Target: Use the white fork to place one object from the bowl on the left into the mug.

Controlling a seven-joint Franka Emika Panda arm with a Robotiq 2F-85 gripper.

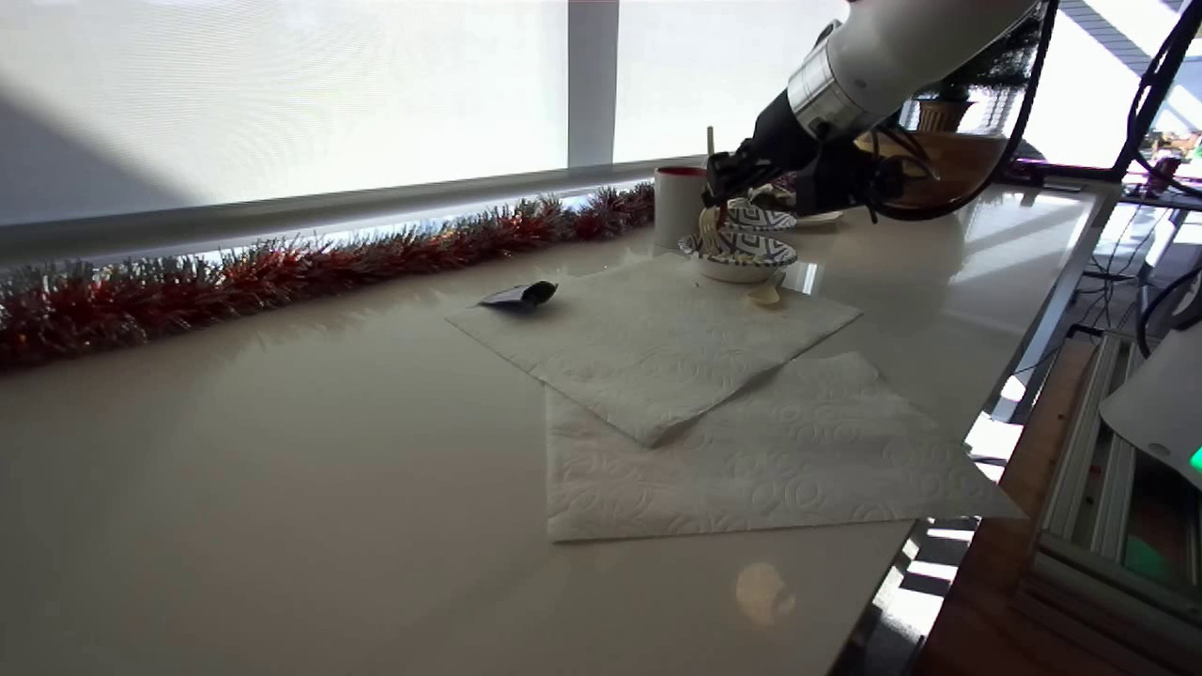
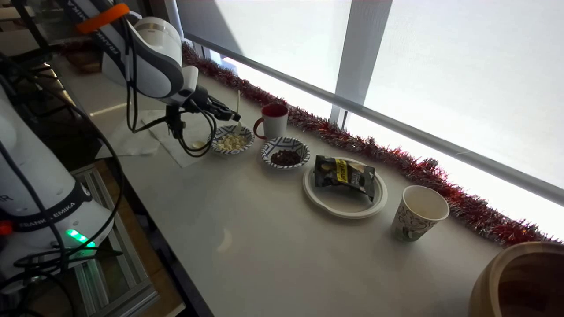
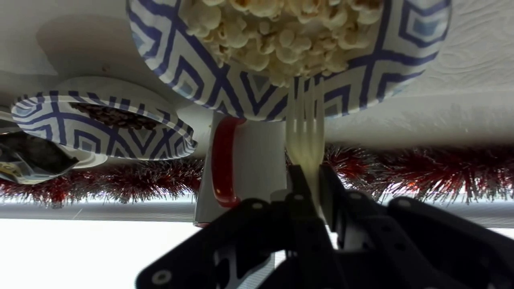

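Four tines of a white fork (image 3: 306, 140) show close up in the wrist view, reaching over the inner wall of a blue-patterned bowl (image 3: 249, 92) near the mug (image 2: 275, 127), tips at the edge of the popcorn (image 3: 277, 40) (whether they touch it cannot be told). The tool (image 3: 312, 176) is clamped on the fork, whose handle rises near upright close to the mug in both exterior views. The wrist view also catches the mug's red handle (image 3: 223, 160); its red inside shows in both exterior views. Lined up past the mug in an exterior view are a second bowl (image 2: 285, 143) of dark pieces (image 2: 284, 157), a plate (image 2: 341, 207) bearing a black snack bag (image 2: 346, 176), a paper cup (image 2: 416, 215) and, farthest from the mug, a wooden bowl (image 2: 487, 281). In an exterior view, two overlapping paper towels (image 1: 770, 460) spread out on the mug's opposite side, a dark crumpled scrap (image 1: 521, 297) at the upper one's edge. Bright patches of light fall on the glossy bench (image 1: 329, 488); tinsel (image 1: 329, 244) runs behind the mug below pale shades (image 1: 282, 103), and a potted plant (image 1: 944, 115) shows beyond.
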